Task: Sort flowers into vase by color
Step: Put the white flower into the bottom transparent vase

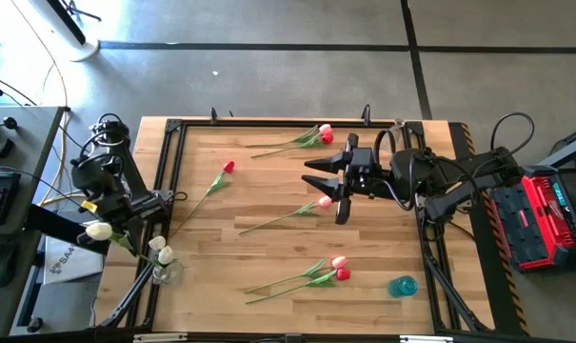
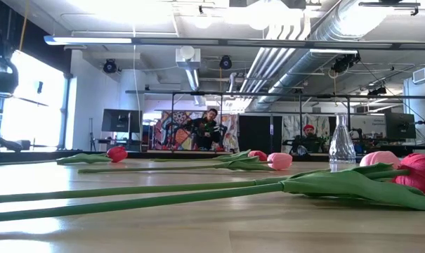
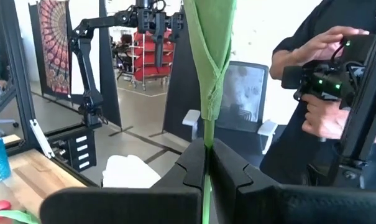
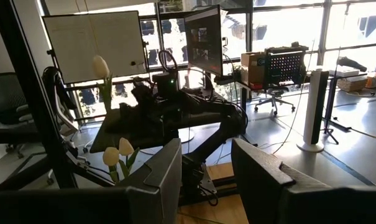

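The light wooden table (image 1: 268,205) with its black metal frame is filling the middle of the high view. The dark right arm is reaching in from the right edge, its right gripper (image 1: 333,181) hovering over the centre-right of the boards with fingers standing apart and nothing between them; a pink tulip on a long green stem (image 1: 323,202) is lying just below those fingers. The dark left arm is sitting at the left edge of the table, and its left gripper (image 3: 206,163) is pinching the thin green stem of a cream-white tulip (image 1: 99,231), the stem running straight up between the two pressed fingers (image 3: 191,163) in the left wrist view. Beside it, at lower left, a small clear glass vase (image 1: 164,272) is holding two more cream-white tulips (image 1: 161,251). Red and pink tulips are lying scattered: a pair at top centre (image 1: 324,132), one red at upper left-centre (image 1: 228,167), a pair at bottom centre (image 1: 339,268). A small blue vase (image 1: 402,285) is standing at lower right.
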You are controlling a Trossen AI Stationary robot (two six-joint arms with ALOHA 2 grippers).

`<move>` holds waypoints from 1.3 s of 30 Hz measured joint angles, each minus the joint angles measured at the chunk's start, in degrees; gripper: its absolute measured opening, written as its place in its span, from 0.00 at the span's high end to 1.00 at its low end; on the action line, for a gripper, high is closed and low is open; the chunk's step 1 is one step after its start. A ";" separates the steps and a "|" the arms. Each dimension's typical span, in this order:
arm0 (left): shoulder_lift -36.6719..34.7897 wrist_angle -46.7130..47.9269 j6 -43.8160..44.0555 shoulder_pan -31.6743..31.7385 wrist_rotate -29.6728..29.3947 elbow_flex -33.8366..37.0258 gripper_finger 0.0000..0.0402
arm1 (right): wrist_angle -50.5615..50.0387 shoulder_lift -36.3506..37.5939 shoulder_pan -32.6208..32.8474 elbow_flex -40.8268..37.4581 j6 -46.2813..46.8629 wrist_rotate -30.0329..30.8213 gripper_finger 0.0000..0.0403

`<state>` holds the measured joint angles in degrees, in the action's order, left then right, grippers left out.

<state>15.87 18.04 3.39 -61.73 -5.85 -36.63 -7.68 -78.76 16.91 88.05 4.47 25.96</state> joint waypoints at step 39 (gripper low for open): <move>-5.99 1.86 -4.91 -1.38 9.57 10.17 1.00 | -0.03 0.00 0.00 0.00 -0.02 0.00 0.68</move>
<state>9.88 19.90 -1.52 -63.11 3.72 -26.46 -7.71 -78.76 16.91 88.05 4.45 25.96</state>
